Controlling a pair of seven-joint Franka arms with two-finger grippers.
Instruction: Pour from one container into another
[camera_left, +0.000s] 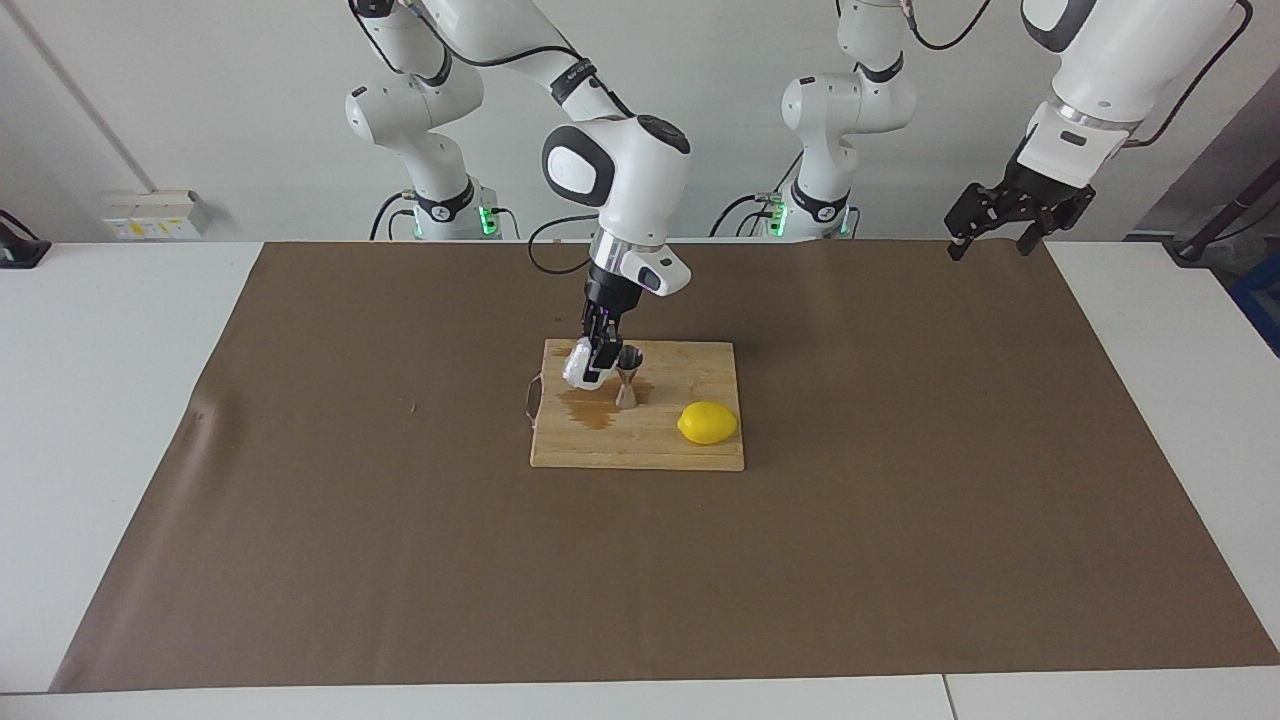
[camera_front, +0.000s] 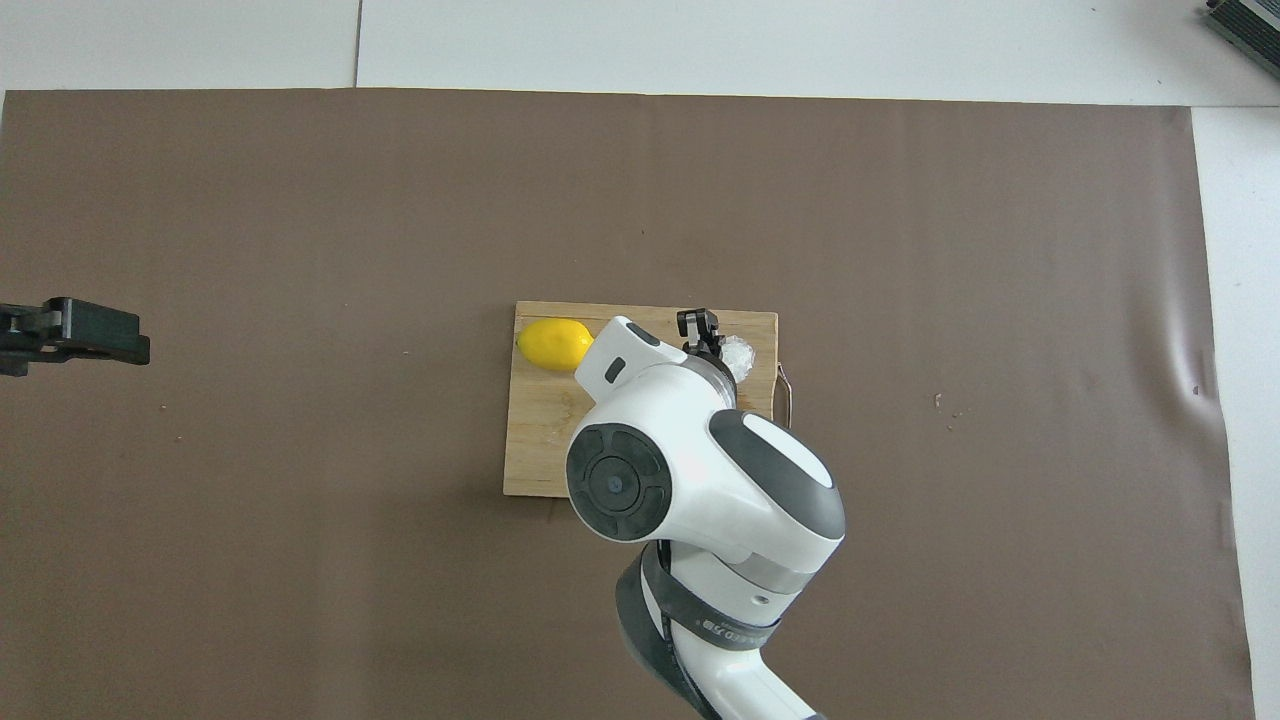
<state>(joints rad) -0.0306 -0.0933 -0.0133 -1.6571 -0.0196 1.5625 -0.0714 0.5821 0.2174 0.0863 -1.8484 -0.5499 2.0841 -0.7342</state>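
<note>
Halfway there, I'd say: right gripper (camera_left: 594, 358) clamped on the crinkled cup (camera_left: 578, 366), tipped beside the jigger (camera_left: 627, 376); pour unfinished; left gripper (camera_left: 1003, 228) waits, jaws apart.

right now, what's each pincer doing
Left pincer: open, holding nothing, waiting over the left arm's end of the table.
Right pincer: shut on the crinkled cup, tilted beside the jigger.
</note>
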